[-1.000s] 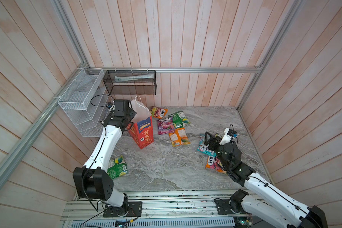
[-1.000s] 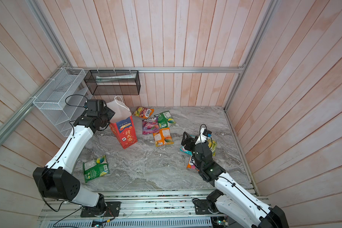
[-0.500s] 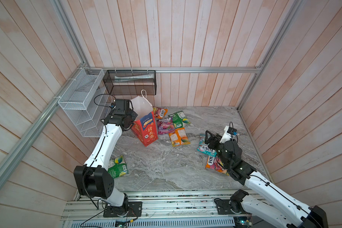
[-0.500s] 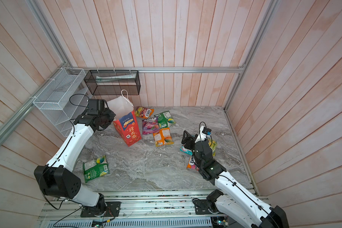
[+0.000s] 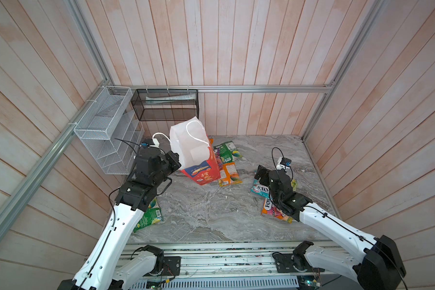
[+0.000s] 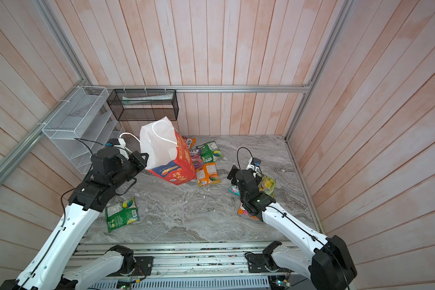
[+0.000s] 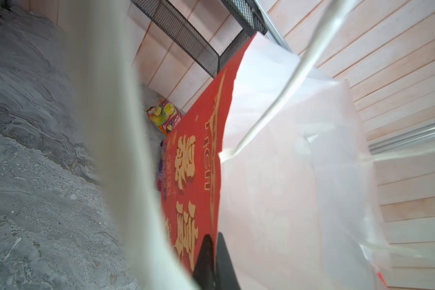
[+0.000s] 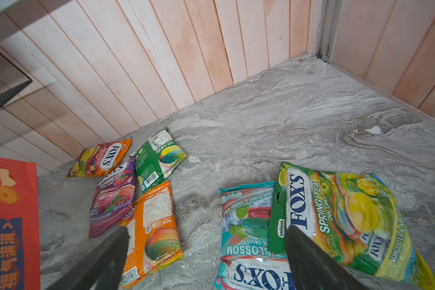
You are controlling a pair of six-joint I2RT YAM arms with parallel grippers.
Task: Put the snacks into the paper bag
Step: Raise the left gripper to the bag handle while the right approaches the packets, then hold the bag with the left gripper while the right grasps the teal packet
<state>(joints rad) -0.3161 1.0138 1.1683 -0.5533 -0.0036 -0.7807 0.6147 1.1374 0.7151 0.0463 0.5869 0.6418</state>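
The red paper bag stands tilted at the back left, its white mouth open. My left gripper is shut on the bag's side wall at the rim, one finger outside and one inside. Snacks lie on the marble. Purple, green and two orange packets are beside the bag. A teal packet and a green-yellow one overlap on the right. My right gripper hangs open above the teal packet, holding nothing. Another green packet lies by the left arm.
A white wire basket hangs on the left wall and a black mesh basket on the back wall, close above the bag. An orange packet lies partly under the right arm. Wooden walls enclose the marble floor.
The left gripper has shut on the bag's wall, and the bag has shifted right and tipped with its mouth wider open. The right gripper's jaws have spread; that arm has barely moved.
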